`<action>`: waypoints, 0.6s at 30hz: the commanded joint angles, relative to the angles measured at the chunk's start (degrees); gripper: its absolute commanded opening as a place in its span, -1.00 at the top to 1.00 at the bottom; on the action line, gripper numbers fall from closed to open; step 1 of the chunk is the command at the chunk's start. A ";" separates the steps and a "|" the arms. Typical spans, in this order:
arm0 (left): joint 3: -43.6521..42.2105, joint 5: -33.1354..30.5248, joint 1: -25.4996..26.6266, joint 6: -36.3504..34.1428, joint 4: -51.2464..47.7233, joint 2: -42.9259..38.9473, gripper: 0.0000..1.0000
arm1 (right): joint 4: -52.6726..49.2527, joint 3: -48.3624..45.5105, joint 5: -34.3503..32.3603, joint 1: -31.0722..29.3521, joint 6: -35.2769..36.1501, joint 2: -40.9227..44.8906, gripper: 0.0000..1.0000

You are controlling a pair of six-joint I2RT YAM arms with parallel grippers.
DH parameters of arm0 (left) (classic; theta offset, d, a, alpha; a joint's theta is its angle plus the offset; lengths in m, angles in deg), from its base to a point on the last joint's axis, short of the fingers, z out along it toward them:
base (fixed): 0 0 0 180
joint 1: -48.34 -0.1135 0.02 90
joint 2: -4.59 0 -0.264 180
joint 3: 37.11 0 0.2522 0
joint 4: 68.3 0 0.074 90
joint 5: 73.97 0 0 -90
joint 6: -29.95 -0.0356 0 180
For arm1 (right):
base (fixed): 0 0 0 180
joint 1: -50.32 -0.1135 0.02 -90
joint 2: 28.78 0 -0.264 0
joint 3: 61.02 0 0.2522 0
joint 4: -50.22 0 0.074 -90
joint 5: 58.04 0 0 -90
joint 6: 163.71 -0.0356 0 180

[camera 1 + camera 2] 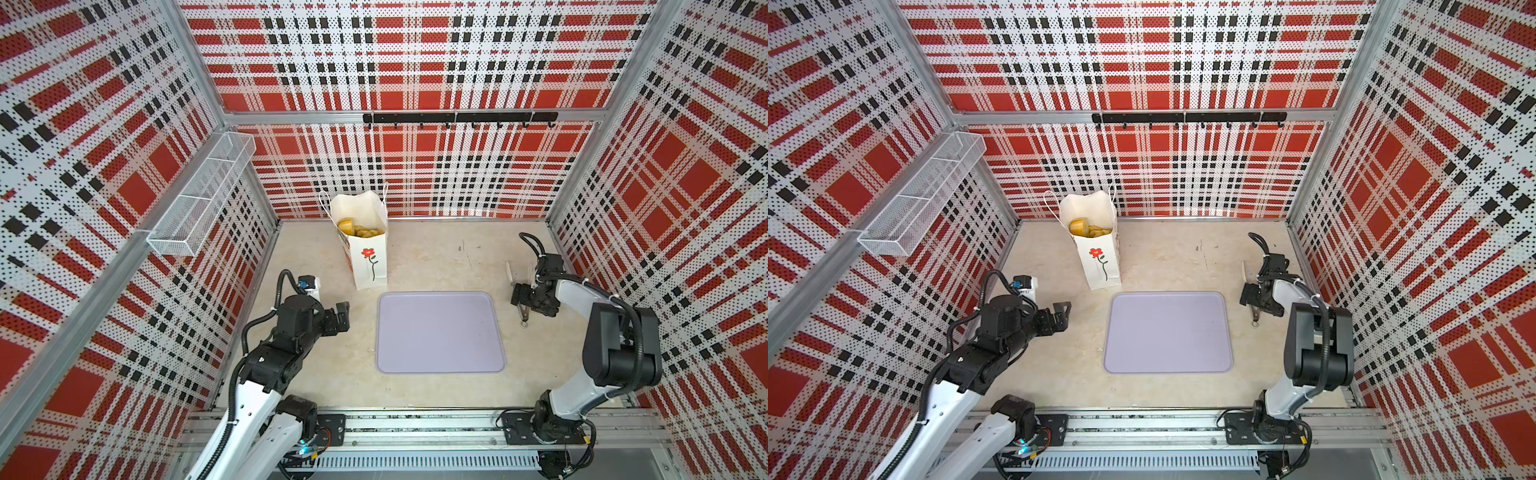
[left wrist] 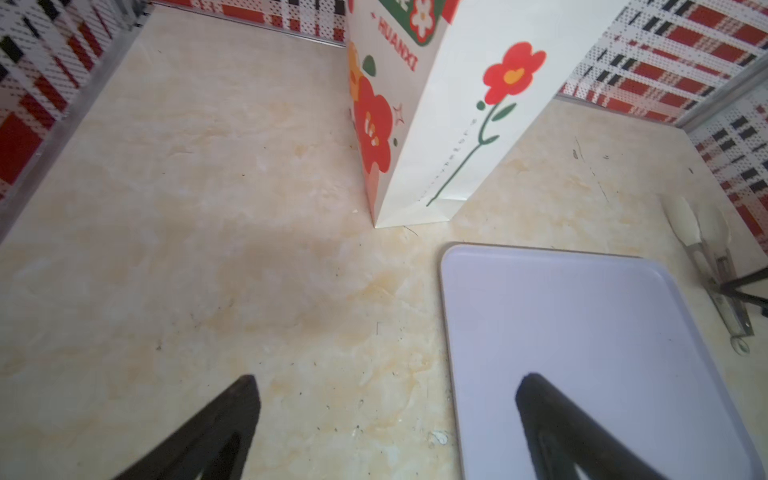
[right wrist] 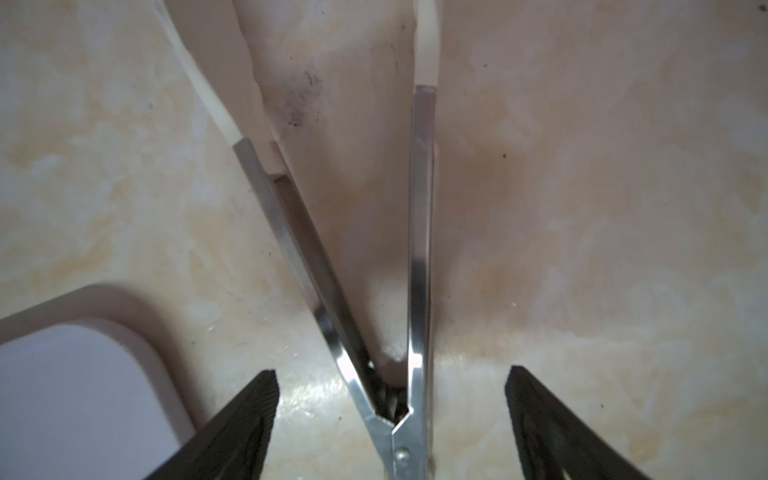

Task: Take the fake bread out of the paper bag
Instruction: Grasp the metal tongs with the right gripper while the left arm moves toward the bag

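My left fingers (image 2: 232, 415) hang spread beside the lavender tray (image 1: 440, 332). My right fingers (image 3: 249, 415) stand spread astride the steel tongs (image 3: 419, 249), not pinching them. Farthest back, the paper bag (image 1: 370, 257) stands upright with the fake bread (image 1: 359, 229) inside. The bread looks light and glossy, so probably slippery; grip each piece across its middle. The thin bag walls may obstruct or tip.

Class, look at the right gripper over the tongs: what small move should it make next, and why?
Probably close the right gripper on the tongs: its jaws stand open either side of the metal arms near the hinge, and the fake bread sits in the paper bag.
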 commanded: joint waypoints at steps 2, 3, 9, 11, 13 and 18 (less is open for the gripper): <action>0.88 1.67 1.98 -0.17 -0.40 -0.82 -0.99 | 0.42 4.47 -2.13 -0.13 1.80 -3.87 -0.63; 0.88 1.36 2.61 -0.15 -0.60 -1.12 -0.99 | 0.41 5.00 -2.30 -0.28 1.93 -4.42 -0.59; 0.57 0.48 8.02 0.09 -0.49 -2.73 -0.99 | 0.20 5.93 -4.12 -1.89 3.96 -6.42 -0.26; 0.54 0.43 10.50 0.01 -0.40 -2.79 -0.99 | -0.46 5.87 -5.26 -2.70 4.52 -6.95 -0.20; 0.53 -0.13 12.66 -0.01 -0.50 -2.76 -0.99 | -0.84 5.55 -6.44 -3.39 4.61 -7.10 -0.20; 0.79 -2.20 16.91 -0.24 -1.10 -2.67 -0.99 | -1.51 4.42 -6.74 -3.53 3.91 -7.03 -0.24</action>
